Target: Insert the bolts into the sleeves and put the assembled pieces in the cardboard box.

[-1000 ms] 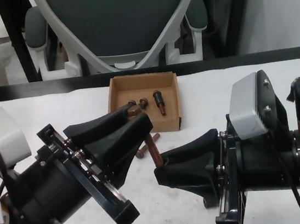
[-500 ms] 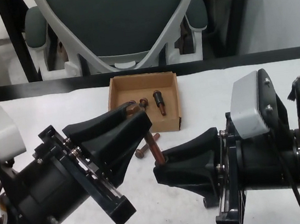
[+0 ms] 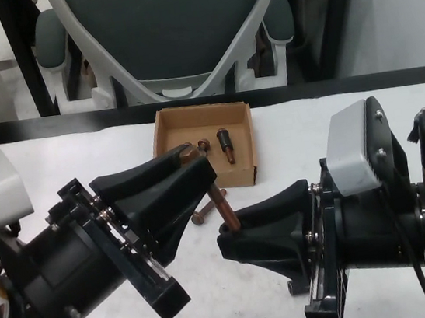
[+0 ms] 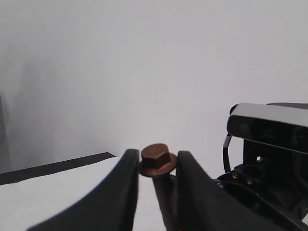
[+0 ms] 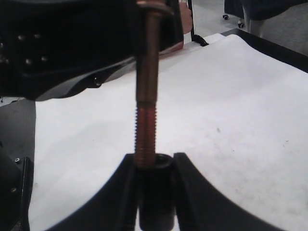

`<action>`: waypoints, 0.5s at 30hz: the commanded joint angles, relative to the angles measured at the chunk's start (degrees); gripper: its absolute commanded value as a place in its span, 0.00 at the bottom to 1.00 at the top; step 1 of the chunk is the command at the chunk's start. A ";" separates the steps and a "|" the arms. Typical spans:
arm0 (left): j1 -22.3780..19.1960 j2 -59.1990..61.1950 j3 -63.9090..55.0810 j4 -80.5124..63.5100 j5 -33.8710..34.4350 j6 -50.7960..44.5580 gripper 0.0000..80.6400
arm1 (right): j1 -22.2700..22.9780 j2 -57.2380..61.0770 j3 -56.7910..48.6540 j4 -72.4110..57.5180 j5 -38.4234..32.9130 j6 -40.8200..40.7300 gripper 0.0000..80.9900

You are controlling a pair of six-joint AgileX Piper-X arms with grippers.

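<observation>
My left gripper (image 3: 197,163) is shut on a copper bolt (image 3: 220,202), gripping it just under the hexagonal head (image 4: 155,159). The bolt's threaded tip (image 5: 145,139) stands in the mouth of a black sleeve (image 5: 155,192), on which my right gripper (image 5: 155,166) is shut. The two grippers meet over the middle of the bench in the high view, the right gripper (image 3: 227,243) below the left. Behind them stands the cardboard box (image 3: 240,122) with one assembled piece and a bolt inside. A loose bolt (image 3: 201,212) lies on the white bench just in front of the box.
A grey chair (image 3: 172,31) stands behind the bench's black far edge (image 3: 51,124). White bench surface (image 3: 79,157) lies bare to the left and right of the box. Both arms' bulky black bodies fill the near part of the bench.
The left gripper has shifted slightly, tilting the bolt and bringing its tip down into the sleeve held by the right gripper. The right arm has hardly moved.
</observation>
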 commanded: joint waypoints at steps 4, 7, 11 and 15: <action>-0.18 0.13 -0.29 1.57 2.69 5.61 0.01 | -0.06 -0.85 -0.69 -2.52 0.91 0.09 0.00; -0.18 0.13 -0.29 1.57 2.69 7.85 0.01 | -0.06 -0.85 -0.69 -2.52 0.90 1.21 0.00; -0.18 0.13 -0.29 1.57 1.25 8.69 0.01 | -0.06 -0.85 -0.69 -2.52 0.90 1.40 0.00; -0.18 0.13 -0.29 0.62 1.25 8.83 0.01 | -0.06 -0.85 -0.69 -2.52 0.90 1.40 0.00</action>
